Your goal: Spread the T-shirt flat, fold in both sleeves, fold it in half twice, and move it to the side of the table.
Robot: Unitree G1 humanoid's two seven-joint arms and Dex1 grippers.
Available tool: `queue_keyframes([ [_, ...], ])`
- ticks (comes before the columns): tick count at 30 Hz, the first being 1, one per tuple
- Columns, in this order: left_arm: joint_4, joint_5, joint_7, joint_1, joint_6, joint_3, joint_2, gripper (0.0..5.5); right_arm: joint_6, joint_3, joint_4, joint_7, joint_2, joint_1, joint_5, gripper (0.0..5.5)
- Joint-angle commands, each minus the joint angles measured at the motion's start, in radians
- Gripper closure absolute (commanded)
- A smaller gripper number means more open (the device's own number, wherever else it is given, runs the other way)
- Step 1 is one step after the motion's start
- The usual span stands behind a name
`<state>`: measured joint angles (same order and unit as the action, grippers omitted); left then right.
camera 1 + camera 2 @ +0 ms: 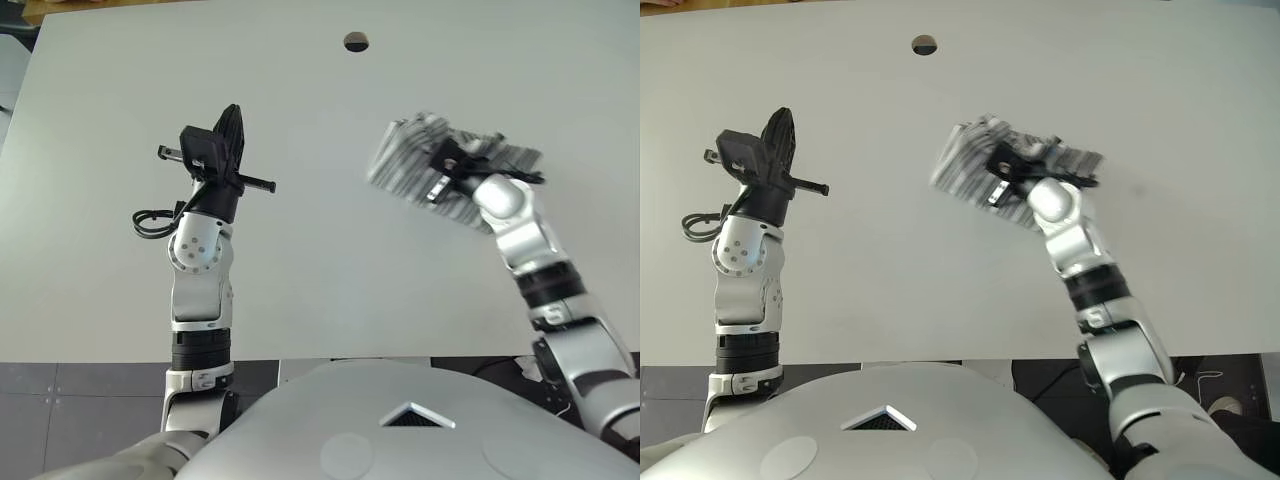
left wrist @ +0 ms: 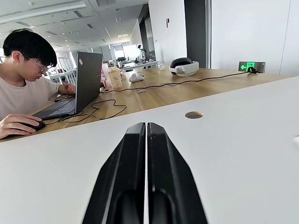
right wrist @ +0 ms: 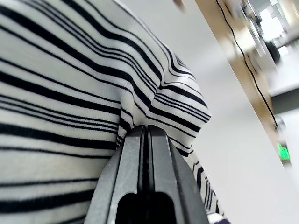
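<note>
Over the table [image 1: 300, 290], wrist views show right jaws pinching T-shirt [image 3: 70, 70], left jaws closed.

White table [image 1: 300, 290], wooden desk [image 2: 159, 93], grey tiled floor [image 1: 60, 400]

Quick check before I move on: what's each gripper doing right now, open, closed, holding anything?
Left gripper: jaws closed, holding nothing.
Right gripper: jaws closed on the striped T-shirt.
</note>
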<state>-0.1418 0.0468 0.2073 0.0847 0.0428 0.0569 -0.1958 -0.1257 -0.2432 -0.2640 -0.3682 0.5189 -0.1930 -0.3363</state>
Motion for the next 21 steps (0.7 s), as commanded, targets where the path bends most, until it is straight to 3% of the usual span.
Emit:
queue_keyframes([
  [1,-0.017,0.007,-0.009,0.009,-0.021,0.014,-0.002,5.4,-0.079,0.133,0.049,-0.044,0.127,0.171,0.047,5.39],
  [5,-0.018,0.007,-0.007,0.017,-0.021,0.015,0.0,5.4,-0.057,0.284,0.011,0.051,0.201,0.191,0.06,5.39],
  [9,-0.011,0.006,0.0,0.013,-0.018,0.009,-0.002,5.4,0.015,0.328,0.031,0.138,0.155,0.162,0.087,5.39],
  [12,-0.013,-0.014,0.004,0.036,0.014,-0.001,-0.01,5.4,0.318,0.38,0.317,0.275,0.024,0.185,0.172,5.39],
  [16,-0.061,-0.044,-0.037,0.111,0.089,0.016,0.005,5.4,0.43,0.348,0.733,0.362,-0.166,0.345,0.236,5.39],
  [21,-0.068,-0.086,-0.093,0.171,0.23,0.023,0.029,5.4,0.513,0.306,0.782,0.396,-0.288,0.503,0.225,5.39],
])
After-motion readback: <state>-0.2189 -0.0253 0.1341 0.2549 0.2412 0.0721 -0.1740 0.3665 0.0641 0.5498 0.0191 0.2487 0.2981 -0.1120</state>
